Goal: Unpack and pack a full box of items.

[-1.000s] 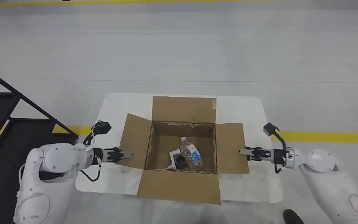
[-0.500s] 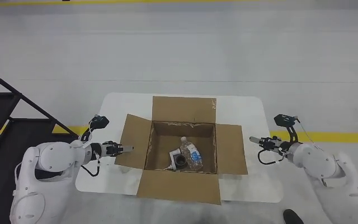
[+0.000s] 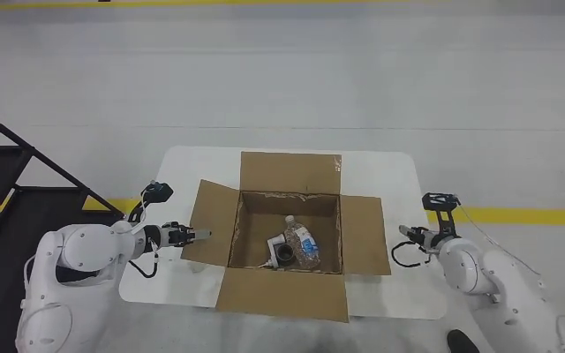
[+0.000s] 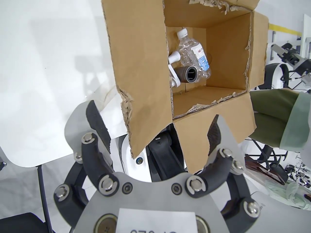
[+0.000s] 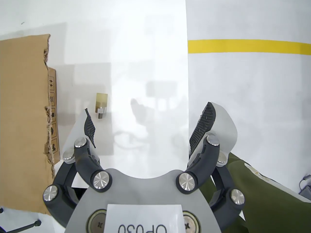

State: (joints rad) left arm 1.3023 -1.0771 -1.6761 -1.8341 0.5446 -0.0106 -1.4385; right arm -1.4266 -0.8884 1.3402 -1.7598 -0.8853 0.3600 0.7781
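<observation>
An open cardboard box (image 3: 291,172) stands mid-table with all its flaps folded out. Inside lie a clear plastic bottle (image 3: 303,245) (image 4: 192,54), a dark cylinder (image 3: 284,254) (image 4: 190,73) and a white plastic piece (image 4: 173,59). My left gripper (image 3: 201,234) (image 4: 155,124) is open at the left flap (image 4: 136,61), whose torn corner shows between the fingers. My right gripper (image 3: 404,231) (image 5: 147,124) is open and holds nothing; it hangs over the table just off the right flap (image 5: 21,98).
A small brass fitting (image 5: 101,104) lies on the white table (image 3: 194,168) beside the right flap. The table's right edge (image 5: 185,73) runs close by the right gripper. A black stepped frame (image 3: 35,203) stands left of the table.
The right gripper has drawn back from the right flap's edge, and that arm's elbow has swung nearer the table. The left gripper has shifted slightly at the left flap.
</observation>
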